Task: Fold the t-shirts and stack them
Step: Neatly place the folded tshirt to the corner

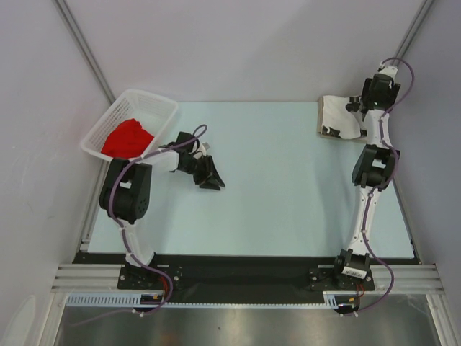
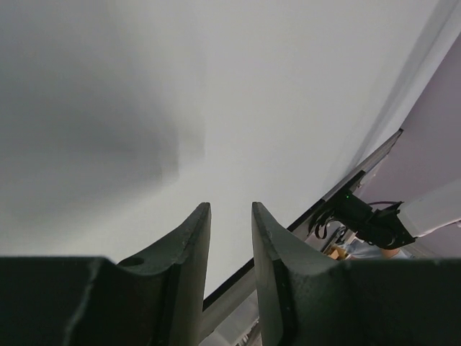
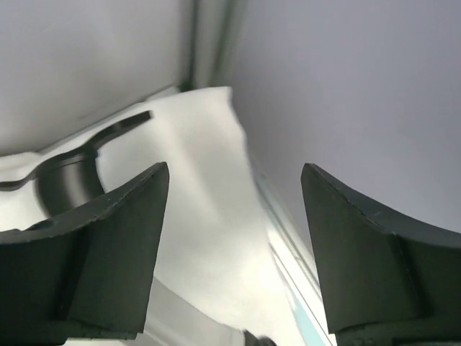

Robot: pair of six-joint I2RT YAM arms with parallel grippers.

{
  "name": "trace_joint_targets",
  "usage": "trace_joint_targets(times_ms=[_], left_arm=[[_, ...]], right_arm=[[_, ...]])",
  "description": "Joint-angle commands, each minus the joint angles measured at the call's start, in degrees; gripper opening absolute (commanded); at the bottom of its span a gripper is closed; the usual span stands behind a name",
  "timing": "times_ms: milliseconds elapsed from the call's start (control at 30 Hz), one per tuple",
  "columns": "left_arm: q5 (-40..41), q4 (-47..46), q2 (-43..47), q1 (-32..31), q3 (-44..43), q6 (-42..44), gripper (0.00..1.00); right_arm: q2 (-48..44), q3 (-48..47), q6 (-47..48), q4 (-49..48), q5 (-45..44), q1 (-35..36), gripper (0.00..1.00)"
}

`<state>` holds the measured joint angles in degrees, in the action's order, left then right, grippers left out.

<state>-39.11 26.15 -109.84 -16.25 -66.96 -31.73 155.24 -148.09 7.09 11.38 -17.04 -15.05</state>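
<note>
A folded white t-shirt (image 1: 338,119) with black printed marks lies at the table's far right corner. A tan edge (image 1: 320,122) shows under its left side. My right gripper (image 1: 355,105) hovers over that shirt's right end. In the right wrist view the right gripper (image 3: 234,169) is open wide with nothing between its fingers, and the white t-shirt (image 3: 209,216) lies below them. A bright red t-shirt (image 1: 128,138) sits bunched in the white basket (image 1: 160,108) at the far left. My left gripper (image 1: 211,179) rests low over bare table, its jaws (image 2: 230,205) slightly apart and empty.
The grey enclosure walls and a metal post (image 1: 412,32) stand close behind the right arm. The table's right edge (image 1: 405,209) runs beside that arm. The basket sits against the left wall.
</note>
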Motion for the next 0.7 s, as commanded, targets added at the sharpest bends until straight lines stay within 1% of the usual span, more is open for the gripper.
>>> trace_joint_targets(times_ms=[0,33,100,133,200,233,267,300,333,367,400,467,500,533,600,633,667], left_arm=[[0.1,-0.7,6.7,-1.0,0.0,-1.8,0.35],[0.3,-0.7,7.4,-1.1,0.1,-1.8,0.35],[0.6,-0.8,9.5,-1.2,0.6,-1.9,0.35],[0.8,-0.9,10.1,-1.3,0.7,-2.0,0.35],[1.4,-1.6,11.6,-1.3,1.7,-2.5,0.35],[1.6,-2.1,13.0,-1.3,2.2,-2.7,0.36],[1.7,-2.5,13.8,-1.3,2.5,-3.5,0.36],[1.8,-3.7,14.6,-1.3,3.6,-4.0,0.36],[1.7,-4.9,16.4,-1.3,5.0,-5.1,0.36],[1.5,-4.9,17.3,-1.3,5.0,-5.6,0.36],[1.4,-6.1,18.3,-1.3,6.8,-6.2,0.36],[0.7,-7.2,21.2,-1.3,8.7,-7.8,0.36],[0.5,-7.5,22.2,-1.3,10.3,-8.2,0.36],[0.6,-7.3,22.9,-1.3,11.0,-8.2,0.36],[1.2,-5.6,25.5,-1.3,12.3,-7.6,0.36],[1.6,-4.8,26.2,-1.3,12.6,-6.8,0.36],[2.2,-3.4,27.1,-1.3,12.7,-6.3,0.36]], right_arm=[[-9.8,-0.1,2.1,0.1,-14.0,0.9,0.79],[-11.0,0.0,0.7,2.1,-14.1,0.8,0.79],[-12.9,-0.5,-3.8,9.4,-14.4,0.9,0.82],[-14.7,-1.1,-5.9,12.4,-13.5,1.3,0.88],[-16.9,-1.0,-8.8,18.7,-10.0,2.6,0.93],[-18.1,-0.1,-9.4,20.2,-9.5,3.4,0.97],[-20.7,1.7,-10.1,21.7,-8.3,5.4,0.98],[-22.1,3.1,-11.9,24.5,-4.4,6.3,0.98],[-24.6,5.5,-12.9,26.7,-2.5,8.3,0.98],[-25.9,5.5,-14.4,26.8,0.0,8.9,0.98],[-26.9,9.1,-16.5,27.1,8.1,9.3,0.97],[-29.8,12.6,-19.4,26.2,15.2,10.1,0.92],[-30.4,14.9,-20.7,25.7,19.6,10.2,0.88],[-30.8,15.7,-23.2,25.6,21.7,10.3,0.82],[-31.0,16.6,-25.9,25.9,26.4,10.1,0.74],[-31.0,17.0,-27.4,26.1,27.4,10.1,0.66],[-31.0,17.3,-28.1,26.2,27.6,10.0,0.66]])
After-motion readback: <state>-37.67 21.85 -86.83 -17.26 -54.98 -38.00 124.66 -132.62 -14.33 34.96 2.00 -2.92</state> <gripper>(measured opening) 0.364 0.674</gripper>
